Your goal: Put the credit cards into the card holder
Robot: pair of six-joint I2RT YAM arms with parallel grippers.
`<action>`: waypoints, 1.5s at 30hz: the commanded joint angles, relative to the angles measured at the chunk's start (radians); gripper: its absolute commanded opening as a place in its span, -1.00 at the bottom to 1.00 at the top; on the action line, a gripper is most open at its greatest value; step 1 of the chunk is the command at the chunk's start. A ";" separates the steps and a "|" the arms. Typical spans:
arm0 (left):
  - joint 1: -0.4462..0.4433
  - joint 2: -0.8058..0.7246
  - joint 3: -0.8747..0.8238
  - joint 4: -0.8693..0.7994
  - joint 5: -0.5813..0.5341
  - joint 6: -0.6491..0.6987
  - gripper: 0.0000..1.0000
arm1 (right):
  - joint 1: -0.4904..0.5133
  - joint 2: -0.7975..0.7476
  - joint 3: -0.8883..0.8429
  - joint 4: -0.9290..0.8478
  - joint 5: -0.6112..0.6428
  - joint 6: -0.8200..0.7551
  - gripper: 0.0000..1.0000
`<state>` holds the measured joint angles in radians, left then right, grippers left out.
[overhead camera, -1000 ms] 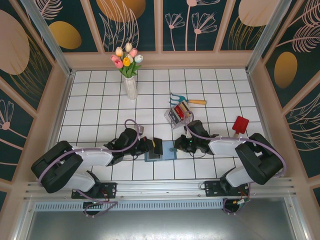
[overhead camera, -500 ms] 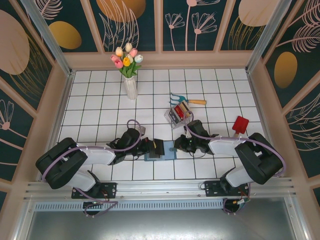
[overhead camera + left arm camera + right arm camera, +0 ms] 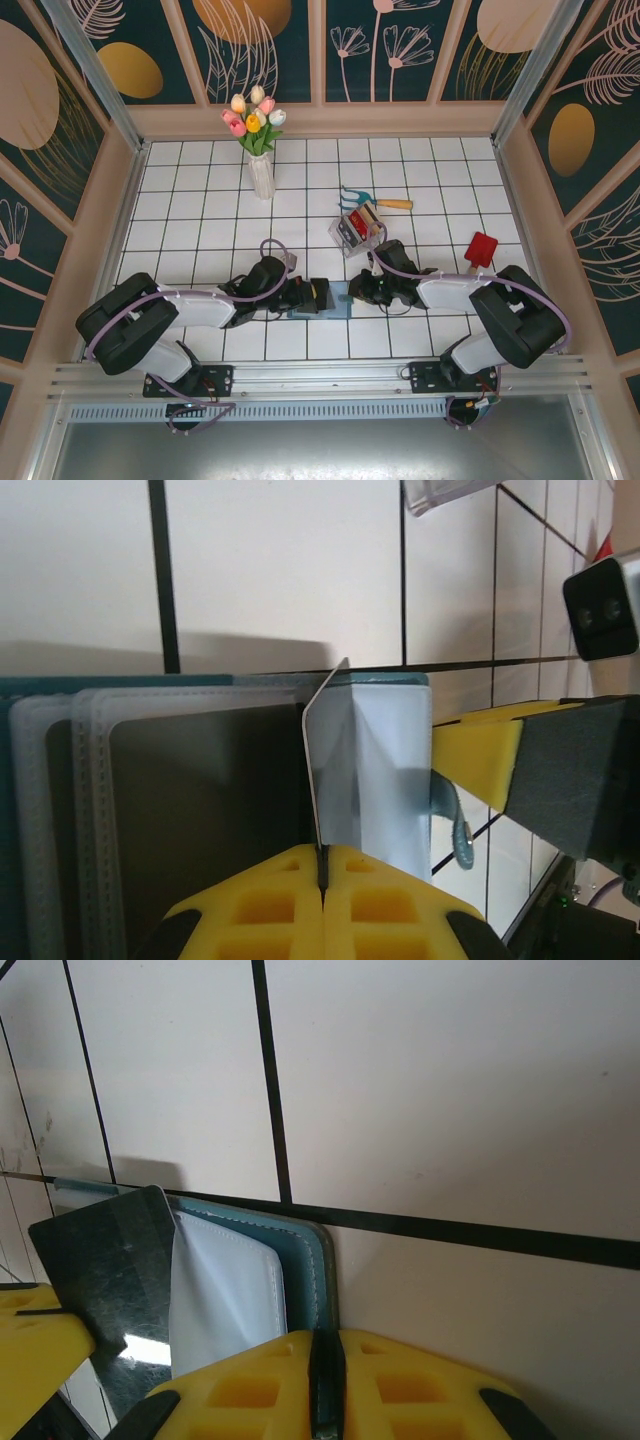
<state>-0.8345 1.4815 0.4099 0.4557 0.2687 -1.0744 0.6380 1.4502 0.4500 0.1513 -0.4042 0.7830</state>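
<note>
The teal card holder [image 3: 338, 306] lies open on the white tiles between the arms. My left gripper [image 3: 320, 296] is shut on a dark grey credit card [image 3: 312, 765], which stands on edge over the holder's open pockets [image 3: 90, 780]; its tip is at a raised pale flap [image 3: 395, 770]. In the right wrist view the same card [image 3: 100, 1260] leans against that flap [image 3: 225, 1300]. My right gripper [image 3: 325, 1340] is shut on the holder's teal edge [image 3: 308, 1265] and shows in the top view [image 3: 356, 293]. A dark surface [image 3: 200, 810] sits inside a clear pocket.
A small clear tray with red and yellow contents [image 3: 360, 228] stands just behind the right gripper. A hand rake [image 3: 375, 199] lies behind it, a red object [image 3: 481, 248] to the right. A white vase of tulips [image 3: 258, 150] stands at the back left.
My left arm has crept to the right, carrying the dark card further across the open holder. The right gripper has kept its hold on the holder's edge.
</note>
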 commanded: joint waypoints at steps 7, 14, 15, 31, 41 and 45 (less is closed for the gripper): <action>-0.015 -0.030 0.024 -0.160 0.017 0.085 -1.00 | 0.019 0.040 0.004 -0.012 0.018 -0.022 -0.69; -0.015 0.007 0.065 -0.161 0.037 0.104 -1.00 | 0.020 0.044 0.011 -0.010 0.012 -0.024 -0.69; -0.015 0.024 0.073 -0.141 0.046 0.102 -1.00 | 0.020 0.047 0.012 -0.009 0.009 -0.025 -0.69; -0.020 0.138 0.180 -0.085 0.138 0.096 -0.63 | 0.023 0.049 0.001 0.019 -0.017 -0.010 -0.69; -0.076 0.168 0.260 -0.180 0.084 0.125 -0.36 | 0.023 0.007 0.020 -0.048 0.045 -0.012 -0.64; -0.075 0.062 0.265 -0.339 -0.084 0.132 -0.13 | 0.025 -0.043 0.059 -0.152 0.121 -0.042 -0.48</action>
<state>-0.8978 1.6100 0.6495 0.2222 0.2939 -0.9741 0.6510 1.4368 0.4755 0.1074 -0.3698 0.7765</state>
